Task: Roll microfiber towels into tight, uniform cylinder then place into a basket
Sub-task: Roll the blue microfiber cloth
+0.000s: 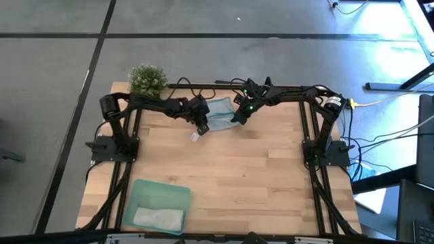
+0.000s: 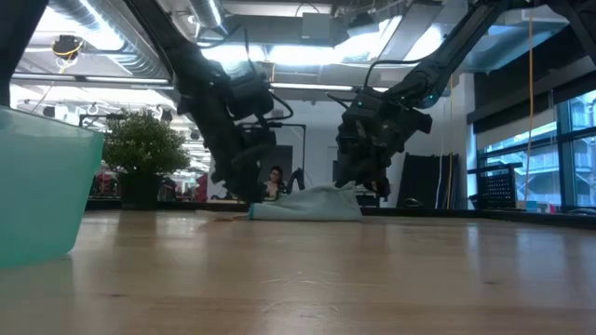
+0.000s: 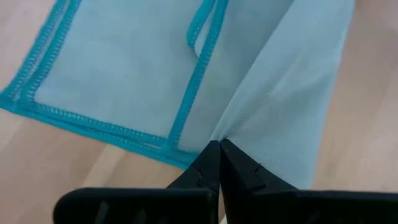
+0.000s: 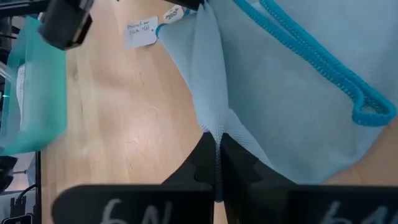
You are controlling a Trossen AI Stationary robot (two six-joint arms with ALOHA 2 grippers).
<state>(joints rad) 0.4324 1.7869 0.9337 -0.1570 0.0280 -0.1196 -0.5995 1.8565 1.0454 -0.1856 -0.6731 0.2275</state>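
Observation:
The light blue towel (image 1: 220,115) with teal stitched edges lies partly folded at the far middle of the table, a white tag (image 1: 195,136) at its left end. My left gripper (image 1: 202,122) is shut on its left part and my right gripper (image 1: 237,116) is shut on its right part. The mint-green basket (image 1: 157,203) stands at the near left with the pale grey towel (image 1: 158,218) rolled inside it. My left gripper pinches a raised fold of the blue towel (image 3: 225,129) between its two shut fingers; the fold runs away from the fingertips as a ridge. The rest of the towel lies on the table. My right gripper pinches a fold of the blue towel (image 4: 214,132) between its two shut fingers. The cloth gathers into creases at the fingertips and spreads out from there, the teal hem loop (image 4: 373,112) lying beside it.
A small potted plant (image 1: 147,79) stands at the far left corner. Both arms' bases and frames run along the table's left and right edges. Bare wood lies across the middle and near right of the table (image 1: 271,183).

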